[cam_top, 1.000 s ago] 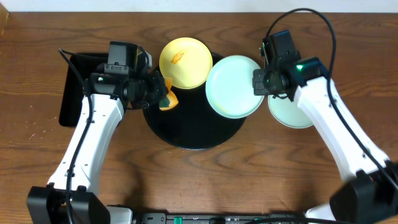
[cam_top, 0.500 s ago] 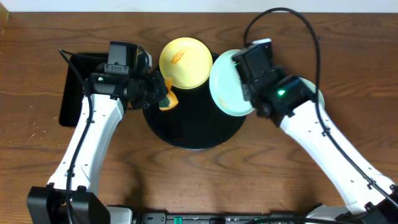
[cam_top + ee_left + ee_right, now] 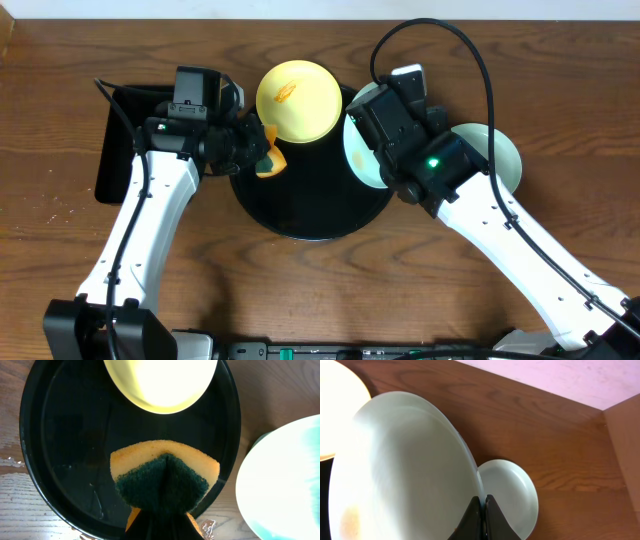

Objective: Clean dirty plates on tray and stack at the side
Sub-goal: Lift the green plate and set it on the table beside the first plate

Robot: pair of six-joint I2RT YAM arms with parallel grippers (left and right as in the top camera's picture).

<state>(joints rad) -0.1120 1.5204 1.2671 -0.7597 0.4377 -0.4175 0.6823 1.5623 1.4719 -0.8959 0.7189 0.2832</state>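
My left gripper point(image 3: 252, 150) is shut on an orange sponge with a dark green pad point(image 3: 165, 475), held over the left part of the round black tray point(image 3: 310, 205). A pale yellow plate point(image 3: 298, 100) with an orange smear lies on the tray's far rim. My right gripper point(image 3: 483, 505) is shut on the rim of a mint plate point(image 3: 400, 470) and holds it tilted above the tray's right edge point(image 3: 358, 140). A second mint plate point(image 3: 500, 160) lies on the table to the right of the tray, and also shows in the right wrist view point(image 3: 512, 490).
A smaller black rectangular tray point(image 3: 120, 150) lies at the far left, behind the left arm. The right arm stretches from the front right across to the tray. Wet spots show on the wood by the tray's rim point(image 3: 207, 525).
My right arm has swung left and lifted the mint plate, tilting it over the tray's right edge. The second mint plate on the table is still partly hidden by the right arm. The left arm has not moved.
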